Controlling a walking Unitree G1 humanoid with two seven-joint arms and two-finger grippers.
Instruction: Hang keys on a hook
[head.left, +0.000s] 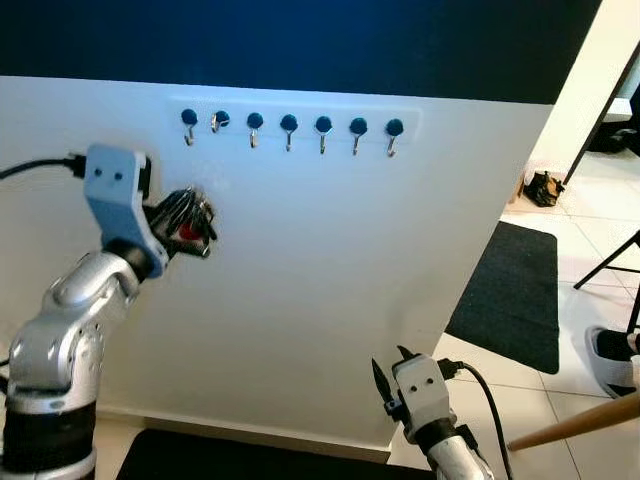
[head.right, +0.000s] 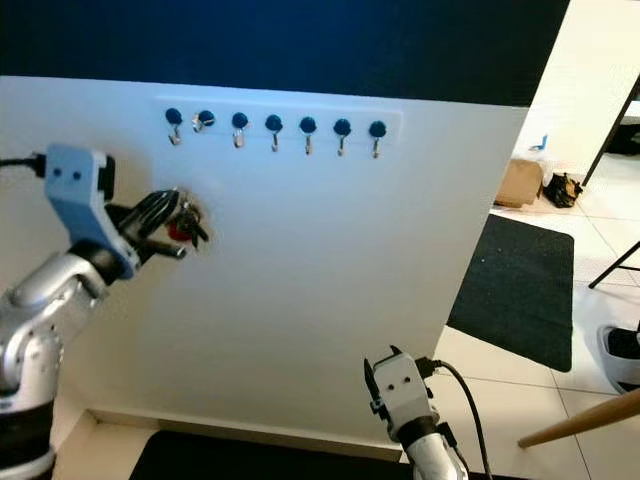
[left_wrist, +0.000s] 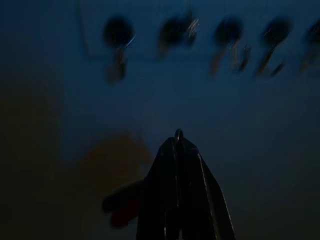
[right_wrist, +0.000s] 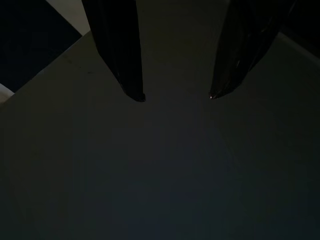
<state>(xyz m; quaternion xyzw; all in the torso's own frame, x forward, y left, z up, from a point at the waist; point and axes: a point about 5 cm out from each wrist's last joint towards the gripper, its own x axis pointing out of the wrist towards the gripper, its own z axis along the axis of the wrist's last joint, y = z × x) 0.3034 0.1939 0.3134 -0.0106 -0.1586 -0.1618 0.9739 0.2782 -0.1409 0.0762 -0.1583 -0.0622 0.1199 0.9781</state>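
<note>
A row of several dark-capped metal hooks (head.left: 288, 130) runs along a white rail high on the white wall. My left gripper (head.left: 196, 228) is raised below and left of the leftmost hook (head.left: 189, 125), shut on a bunch of keys (head.left: 190, 225) with a red tag. In the left wrist view the shut fingers (left_wrist: 179, 185) point up toward the blurred hooks (left_wrist: 118, 45), with the red tag hanging beside them. My right gripper (head.left: 388, 382) hangs low near the wall's base, open with nothing between its fingers (right_wrist: 120, 55).
A dark band tops the white wall (head.left: 330, 280). A black mat (head.left: 512, 295) lies on the tiled floor to the right, with a wooden pole (head.left: 575, 425) at the lower right. Another dark mat (head.left: 240, 460) lies at the wall's foot.
</note>
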